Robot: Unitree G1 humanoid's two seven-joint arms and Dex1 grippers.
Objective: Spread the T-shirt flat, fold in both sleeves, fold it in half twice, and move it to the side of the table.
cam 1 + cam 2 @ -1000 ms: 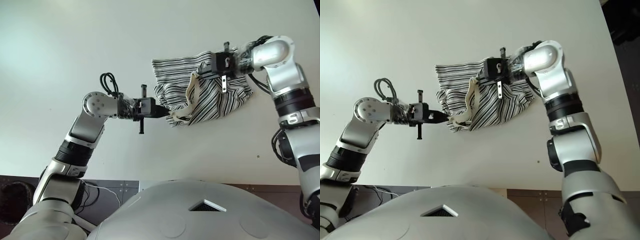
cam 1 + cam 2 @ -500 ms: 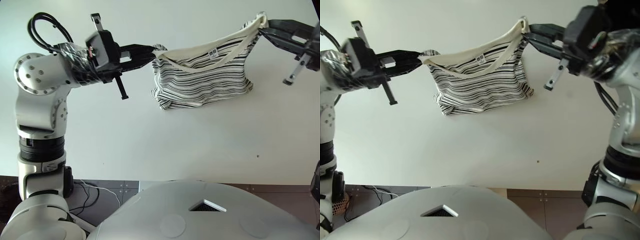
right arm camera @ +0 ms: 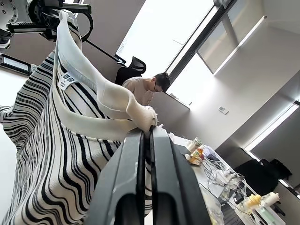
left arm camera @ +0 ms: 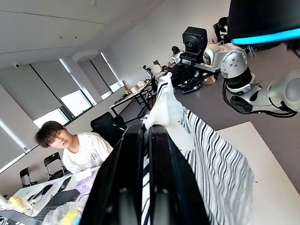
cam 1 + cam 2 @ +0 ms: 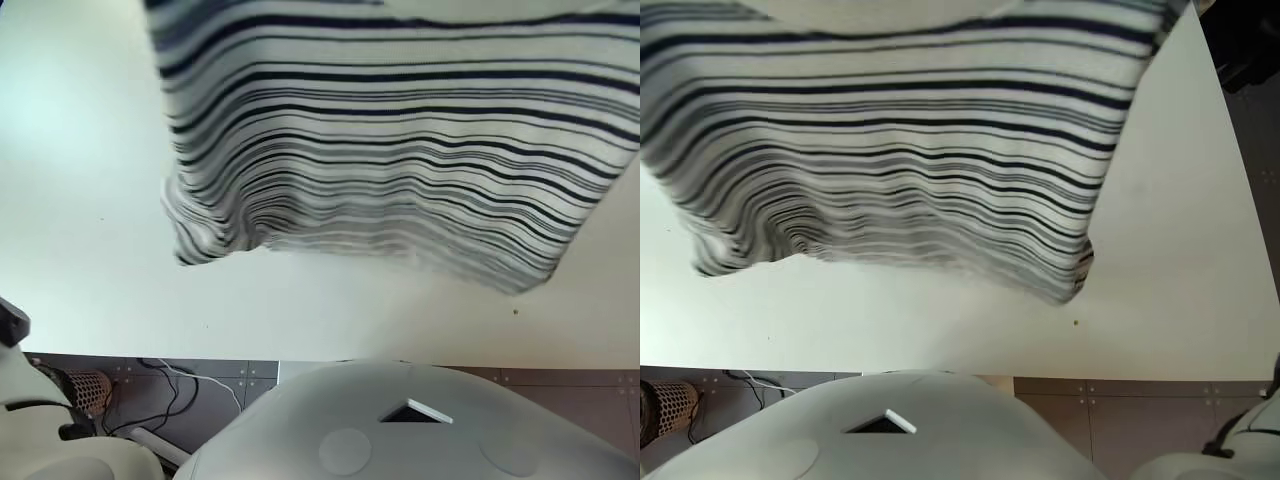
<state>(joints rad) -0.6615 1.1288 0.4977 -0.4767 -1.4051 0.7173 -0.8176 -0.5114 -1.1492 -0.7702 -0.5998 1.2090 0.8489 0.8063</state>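
The striped T-shirt point(image 5: 380, 150) hung in the air over the surface point(image 5: 80, 250), stretched wide, probably so it could fall open before being laid flat. The left end effector point(image 4: 149, 129) and right end effector point(image 3: 146, 131) each pinched its cream neckband point(image 3: 108, 101).

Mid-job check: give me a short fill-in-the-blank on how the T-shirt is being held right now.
1. The T-shirt is patterned with dark ______.
2. The left tool and the right tool are each ______ on its cream neckline.
3. The shirt hangs in the air rather than lying ______ on the white table.

Missing words: stripes; shut; flat
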